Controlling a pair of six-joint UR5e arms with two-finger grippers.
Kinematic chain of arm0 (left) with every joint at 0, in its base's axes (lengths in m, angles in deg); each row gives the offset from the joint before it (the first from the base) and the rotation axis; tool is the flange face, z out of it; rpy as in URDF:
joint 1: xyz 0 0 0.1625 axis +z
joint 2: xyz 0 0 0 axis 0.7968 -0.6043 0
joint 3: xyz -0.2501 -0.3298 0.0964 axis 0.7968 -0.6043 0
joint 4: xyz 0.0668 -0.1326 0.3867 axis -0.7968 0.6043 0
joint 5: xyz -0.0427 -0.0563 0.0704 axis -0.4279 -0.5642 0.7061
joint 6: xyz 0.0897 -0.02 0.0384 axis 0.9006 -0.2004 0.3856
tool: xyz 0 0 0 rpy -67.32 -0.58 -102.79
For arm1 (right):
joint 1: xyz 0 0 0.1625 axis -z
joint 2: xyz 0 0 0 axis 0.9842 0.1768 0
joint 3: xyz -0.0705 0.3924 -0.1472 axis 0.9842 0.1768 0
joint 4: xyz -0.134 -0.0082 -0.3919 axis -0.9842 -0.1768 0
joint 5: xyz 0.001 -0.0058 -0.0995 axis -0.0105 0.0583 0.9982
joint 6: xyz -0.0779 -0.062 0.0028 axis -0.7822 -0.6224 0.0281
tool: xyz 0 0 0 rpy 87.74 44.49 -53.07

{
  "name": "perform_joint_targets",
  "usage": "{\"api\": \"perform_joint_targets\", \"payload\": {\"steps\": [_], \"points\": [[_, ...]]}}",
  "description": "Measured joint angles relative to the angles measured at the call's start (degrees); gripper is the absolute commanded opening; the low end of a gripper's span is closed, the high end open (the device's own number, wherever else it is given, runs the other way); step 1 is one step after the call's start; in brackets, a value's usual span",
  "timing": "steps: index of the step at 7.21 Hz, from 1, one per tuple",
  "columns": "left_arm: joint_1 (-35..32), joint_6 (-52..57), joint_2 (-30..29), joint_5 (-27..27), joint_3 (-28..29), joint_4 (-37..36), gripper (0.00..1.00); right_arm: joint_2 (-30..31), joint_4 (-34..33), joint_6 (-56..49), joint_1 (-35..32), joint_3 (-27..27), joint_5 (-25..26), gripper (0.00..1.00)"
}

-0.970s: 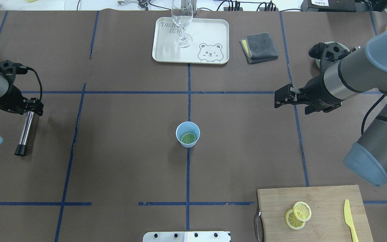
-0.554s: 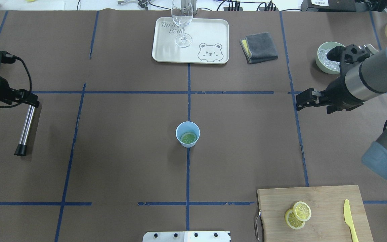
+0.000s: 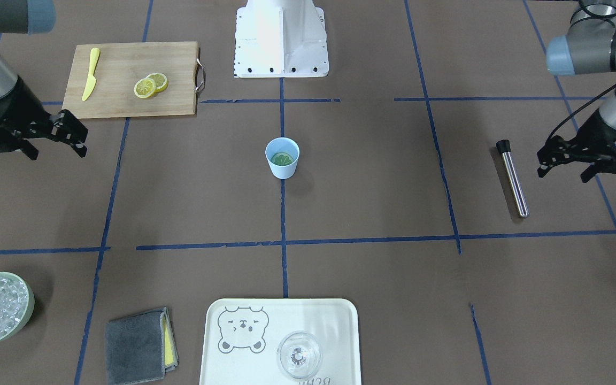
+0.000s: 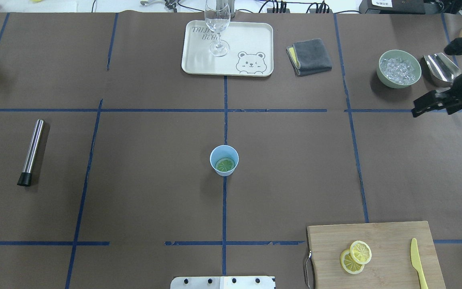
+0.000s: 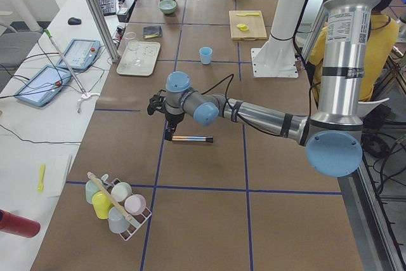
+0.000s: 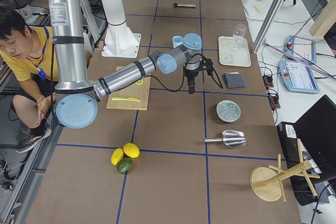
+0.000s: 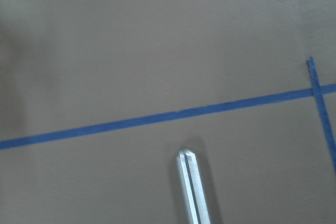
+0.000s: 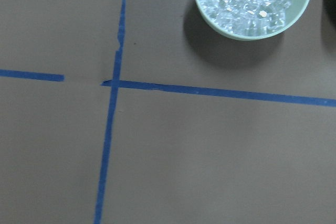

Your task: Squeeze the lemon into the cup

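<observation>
The light-blue cup (image 4: 219, 151) stands upright at the table's centre, also in the front-facing view (image 3: 281, 168). One lemon slice (image 4: 225, 165) lies flat at its bottom and looks greenish there (image 3: 282, 158). Two more lemon slices (image 4: 355, 256) overlap on the cutting board. My right gripper (image 4: 416, 108) hovers far to the right near the ice bowl, open and empty (image 3: 76, 138). My left gripper (image 3: 541, 163) is out of the overhead view; it hovers open and empty just outside the steel rod (image 3: 512, 178).
A wooden cutting board (image 4: 391, 239) with a yellow plastic knife (image 4: 418, 261) is at the near right. A tray (image 4: 251, 40) with a stemmed glass (image 4: 217, 28), a grey cloth (image 4: 309, 56), a bowl of ice (image 4: 399, 68) and a metal scoop (image 4: 439, 68) line the far side.
Both arms have drawn back outward. The left arm has left the overhead view, leaving the steel rod lying on the table. The right arm moved right, uncovering the ice bowl.
</observation>
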Motion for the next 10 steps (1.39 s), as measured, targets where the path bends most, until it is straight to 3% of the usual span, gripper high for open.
{"api": "perform_joint_targets", "payload": {"steps": [2, 4, 8, 10], "points": [[-6.8, 6.7, 0.3, -5.2, 2.1, -0.7, 1.00, 3.7, 0.3, -12.4, -8.0, 2.7, -3.1, 1.00], [-11.3, 9.5, -0.2, -7.0, 0.9, -6.8, 1.00, 6.0, 0.3, -22.4, -13.4, 6.3, -5.2, 1.00], [-12.4, 15.3, 2.0, -3.6, 1.8, -15.4, 1.00, 4.7, -0.1, -25.7, -14.7, 12.0, -7.0, 1.00], [-12.3, 15.6, 4.3, -4.0, 2.2, -16.2, 1.00, 4.4, 0.0, -25.5, -14.7, 13.4, -6.8, 1.00]]}}
